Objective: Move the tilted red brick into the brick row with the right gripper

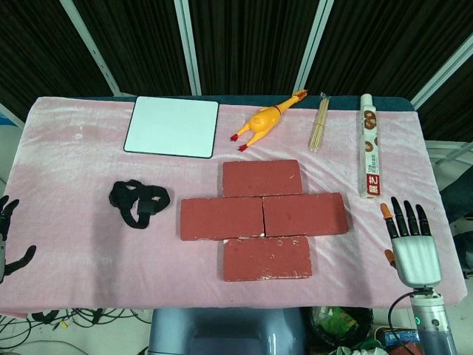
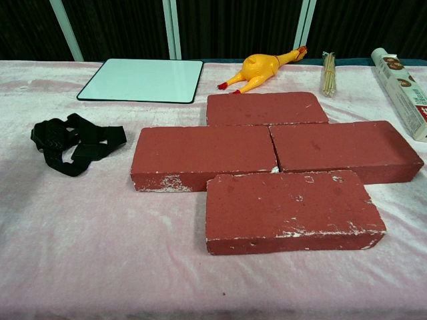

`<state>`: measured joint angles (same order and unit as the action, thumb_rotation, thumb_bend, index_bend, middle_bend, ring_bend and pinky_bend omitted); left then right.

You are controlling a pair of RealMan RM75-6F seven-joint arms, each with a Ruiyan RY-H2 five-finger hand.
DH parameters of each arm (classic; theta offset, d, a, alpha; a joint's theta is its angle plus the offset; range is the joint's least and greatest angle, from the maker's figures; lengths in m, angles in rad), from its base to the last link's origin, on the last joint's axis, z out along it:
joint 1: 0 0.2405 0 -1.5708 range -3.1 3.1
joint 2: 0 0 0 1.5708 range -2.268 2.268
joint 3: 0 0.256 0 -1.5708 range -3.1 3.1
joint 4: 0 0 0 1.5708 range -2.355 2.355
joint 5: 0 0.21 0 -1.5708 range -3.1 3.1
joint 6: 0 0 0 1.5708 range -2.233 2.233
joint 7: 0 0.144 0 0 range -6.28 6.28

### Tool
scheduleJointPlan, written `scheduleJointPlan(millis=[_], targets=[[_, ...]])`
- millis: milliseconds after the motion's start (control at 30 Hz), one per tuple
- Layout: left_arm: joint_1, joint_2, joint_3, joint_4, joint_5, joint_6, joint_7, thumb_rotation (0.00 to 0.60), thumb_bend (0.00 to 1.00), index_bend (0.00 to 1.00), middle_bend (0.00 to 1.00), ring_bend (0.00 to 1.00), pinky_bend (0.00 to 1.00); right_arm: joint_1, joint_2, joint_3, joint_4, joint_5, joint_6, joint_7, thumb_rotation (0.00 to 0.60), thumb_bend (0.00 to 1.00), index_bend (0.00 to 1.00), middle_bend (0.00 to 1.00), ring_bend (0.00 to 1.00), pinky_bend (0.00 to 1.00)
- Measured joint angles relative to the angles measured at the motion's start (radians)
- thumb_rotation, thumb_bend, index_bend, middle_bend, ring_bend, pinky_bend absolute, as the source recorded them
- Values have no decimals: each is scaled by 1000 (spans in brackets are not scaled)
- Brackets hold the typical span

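Several red bricks lie flat and close together mid-table. The middle-right brick (image 1: 305, 214) (image 2: 345, 151) sits end to end with the middle-left brick (image 1: 222, 218) (image 2: 202, 157), square to it. Another brick (image 1: 261, 177) (image 2: 265, 108) lies behind them and one (image 1: 267, 257) (image 2: 291, 211) in front. My right hand (image 1: 411, 244) is off to the right of the bricks near the table's right front edge, fingers straight and spread, holding nothing. My left hand (image 1: 7, 240) shows at the far left edge, fingers apart and empty. Neither hand appears in the chest view.
A white board (image 1: 172, 126) lies at the back left, a black strap (image 1: 138, 203) left of the bricks. A yellow rubber chicken (image 1: 261, 123), a bundle of sticks (image 1: 320, 123) and a long tube-shaped package (image 1: 369, 144) lie along the back right. Pink cloth (image 1: 74, 177) covers the table.
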<state>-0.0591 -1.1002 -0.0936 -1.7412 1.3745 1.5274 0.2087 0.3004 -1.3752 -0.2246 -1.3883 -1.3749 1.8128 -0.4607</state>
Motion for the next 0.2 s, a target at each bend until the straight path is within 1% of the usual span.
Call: scheduleJointPlan(millis=[200], targets=[[0,0,5,-1,5,-2,5,600,248,87,28,0,0,-28,-5,-1,2,-20,-34,49,600,0,0,0,0,92]])
